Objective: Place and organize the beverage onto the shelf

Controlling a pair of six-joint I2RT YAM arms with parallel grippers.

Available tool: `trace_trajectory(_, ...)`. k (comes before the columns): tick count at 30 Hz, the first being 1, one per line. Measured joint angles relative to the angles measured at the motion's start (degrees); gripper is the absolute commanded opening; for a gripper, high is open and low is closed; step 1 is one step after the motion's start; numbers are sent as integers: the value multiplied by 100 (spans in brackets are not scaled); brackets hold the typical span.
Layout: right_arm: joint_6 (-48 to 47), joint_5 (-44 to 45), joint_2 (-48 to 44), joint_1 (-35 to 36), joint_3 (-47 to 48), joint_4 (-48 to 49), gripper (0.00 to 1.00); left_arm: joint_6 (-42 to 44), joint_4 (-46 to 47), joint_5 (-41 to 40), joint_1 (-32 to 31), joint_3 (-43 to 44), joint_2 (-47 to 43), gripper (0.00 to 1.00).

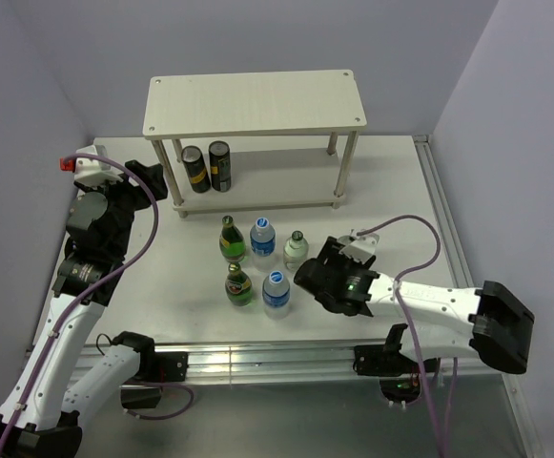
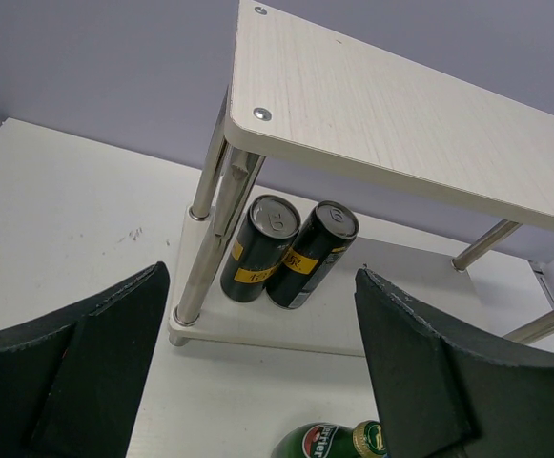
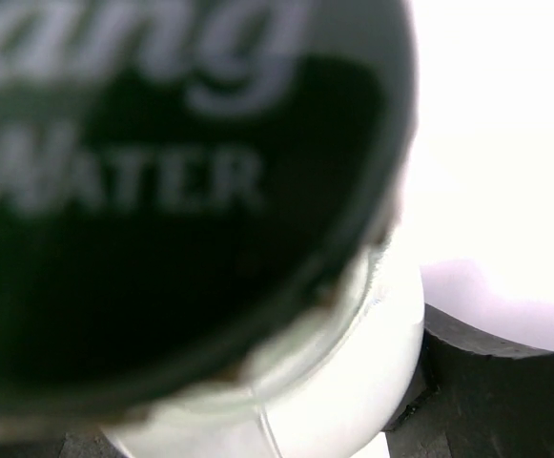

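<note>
Right gripper (image 1: 313,267) sat at the pale bottle (image 1: 296,250) before the shelf (image 1: 257,103); whether closed, I could not tell; left gripper (image 2: 259,286) hung open, empty. Best, I judged: grip mid-body, lift upright.

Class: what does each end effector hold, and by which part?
Left end effector: nothing. Right end effector: close against the water bottle, at its label; grip cannot be told.

My left gripper (image 2: 261,277), fingers wide apart, faces the shelf (image 2: 400,105). Two black cans (image 2: 257,253) stand side by side on its lower board. A blue-labelled bottle (image 2: 329,442) is nearest me.
</note>
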Motion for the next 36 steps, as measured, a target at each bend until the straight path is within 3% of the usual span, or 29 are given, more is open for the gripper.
trace_trajectory(5, -1261, 166, -503, -2, 518, 348, 0, 0, 0, 0, 0, 0, -2, 85)
trace_trajectory(11, -3877, -76, -531, -247, 1751, 1731, 0, 2, -2, -7, 0, 0, -2, 85)
trace_trajectory(18, -5764, -857, 570, -1351, 4304, 2457, 0, 7, -2, -48, 0, 0, -7, 85)
trace_trajectory(27, -6728, -1528, 2363, -2282, 6725, 2297, 0, 9, 0, -66, 35, -55, -55, 85)
trace_trajectory(36, -6957, -1886, 3491, -2673, 7687, 1814, 0, 9, 0, -61, 50, -81, -57, 85)
